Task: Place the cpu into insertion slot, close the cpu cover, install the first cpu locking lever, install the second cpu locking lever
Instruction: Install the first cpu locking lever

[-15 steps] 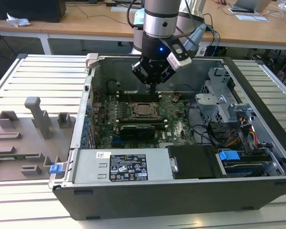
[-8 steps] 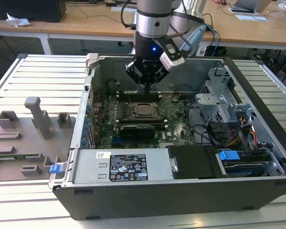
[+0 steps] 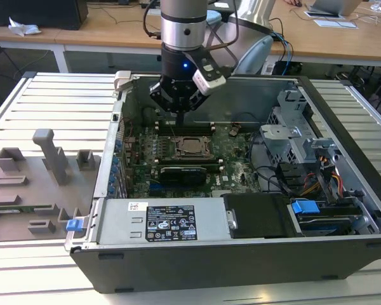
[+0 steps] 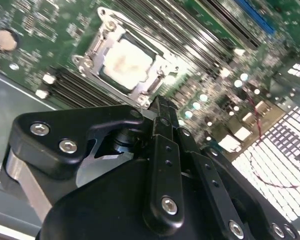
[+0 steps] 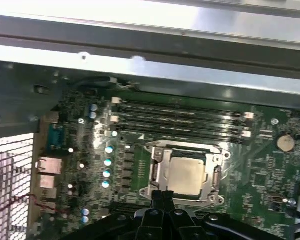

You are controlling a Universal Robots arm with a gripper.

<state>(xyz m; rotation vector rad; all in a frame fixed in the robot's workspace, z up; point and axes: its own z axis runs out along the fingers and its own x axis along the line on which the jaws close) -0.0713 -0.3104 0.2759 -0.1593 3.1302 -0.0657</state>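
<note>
— Looking for the small, flat, silvery-beige square cpu (image 5: 186, 175).
— Seated in the dark, metal-rimmed square insertion slot (image 5: 165, 172), framed by the thin silver-grey metal cpu cover (image 5: 157, 160), apparently lying flat.
— And the black two-fingered gripper (image 3: 180, 119)?
— Pinched narrow, holding nothing. Pointing straight down from an upright wrist, just beside the socket's corner.
— Risks?
— Possibly slipping off a thin lever or scraping the green motherboard (image 5: 260, 175), if lowered slightly off line.

Slatted metal table (image 3: 51, 95), wooden desks (image 3: 114, 28) behind

Nothing legible — the white label (image 3: 170, 223) on the power supply (image 3: 117, 223) is too small.
</note>
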